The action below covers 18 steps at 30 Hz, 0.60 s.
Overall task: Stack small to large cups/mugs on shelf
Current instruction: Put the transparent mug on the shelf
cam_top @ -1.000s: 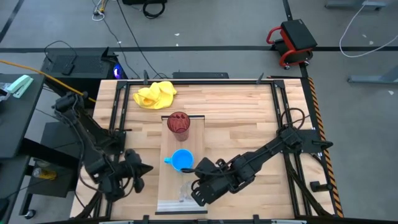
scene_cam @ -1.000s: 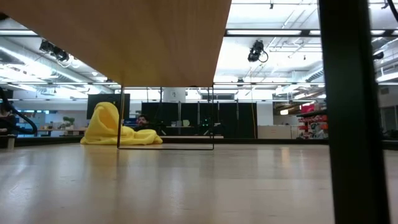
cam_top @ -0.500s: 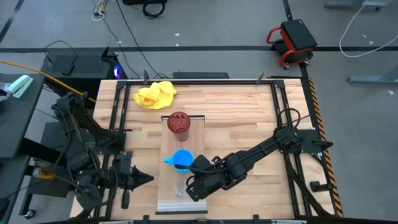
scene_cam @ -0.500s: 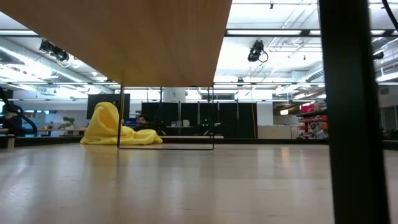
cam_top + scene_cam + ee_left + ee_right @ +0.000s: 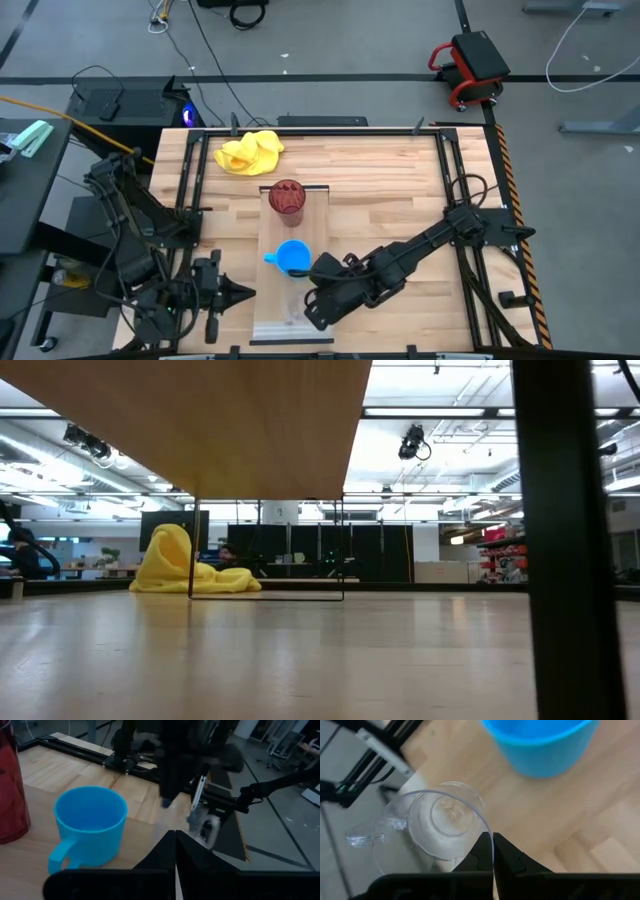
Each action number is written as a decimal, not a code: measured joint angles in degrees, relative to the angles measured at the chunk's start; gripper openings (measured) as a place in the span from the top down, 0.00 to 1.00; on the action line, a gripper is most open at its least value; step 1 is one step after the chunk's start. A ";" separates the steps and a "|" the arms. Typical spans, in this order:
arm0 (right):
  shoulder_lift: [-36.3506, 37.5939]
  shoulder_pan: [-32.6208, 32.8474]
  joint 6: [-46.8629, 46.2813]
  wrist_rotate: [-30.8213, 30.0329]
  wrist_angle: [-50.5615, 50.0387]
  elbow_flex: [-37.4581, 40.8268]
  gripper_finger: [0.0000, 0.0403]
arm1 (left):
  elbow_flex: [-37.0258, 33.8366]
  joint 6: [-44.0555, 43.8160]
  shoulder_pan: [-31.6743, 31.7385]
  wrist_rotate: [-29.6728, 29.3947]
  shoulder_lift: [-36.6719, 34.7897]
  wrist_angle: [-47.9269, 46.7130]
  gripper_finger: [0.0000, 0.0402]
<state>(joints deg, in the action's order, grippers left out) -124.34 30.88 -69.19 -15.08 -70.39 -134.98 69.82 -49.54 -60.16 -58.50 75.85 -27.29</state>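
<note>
The pale shelf board [image 5: 268,232] stands raised above the table on thin wire legs. On it stand the dark red ribbed tumbler [image 5: 286,197] at the far end, the blue handled mug [image 5: 291,257] in the middle, and the clear glass cup [image 5: 437,822] toward the near end. My right gripper [image 5: 308,308] is over the board's near part, shut on the glass cup. My left gripper [image 5: 243,293] is shut and empty. It points at the board from the table's left, level with the glass cup. The mug [image 5: 90,822] and tumbler [image 5: 11,785] also show in the left wrist view. My right gripper holds the glass cup by its rim [image 5: 484,824], on the side opposite its handle [image 5: 364,839]. The wall is pinched between the two fingers [image 5: 481,851], which come from above, slanting down. I cannot tell whether the cup's base is on the board.
A crumpled yellow cloth [image 5: 250,152] lies at the table's far left; it also shows in the low view [image 5: 185,565]. Bare tabletop [image 5: 390,190] spreads to the right of the board. Black frame rails [image 5: 448,170] run along the table's sides.
My left gripper has gone toward the table's near edge and a little toward the board, and now points level at it. My right gripper has shifted slightly over the board's near part, still shut on the glass cup.
</note>
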 joint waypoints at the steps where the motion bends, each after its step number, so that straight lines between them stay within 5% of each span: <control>1: 0.28 0.24 0.04 0.48 0.12 -0.02 1.00 | 0.00 -0.02 0.17 0.00 0.00 -0.02 0.97; 7: 5.16 2.51 0.39 0.75 3.49 0.02 1.00 | 0.00 -0.28 0.64 0.02 0.00 -0.13 0.96; 18: 15.43 5.48 0.01 -17.14 4.70 -0.18 1.00 | 0.00 -0.76 1.18 0.02 0.00 -0.90 0.97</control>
<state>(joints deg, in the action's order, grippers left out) -108.91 36.36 -69.18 -32.22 -65.69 -135.15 69.82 -50.30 -58.98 -58.48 75.85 -28.18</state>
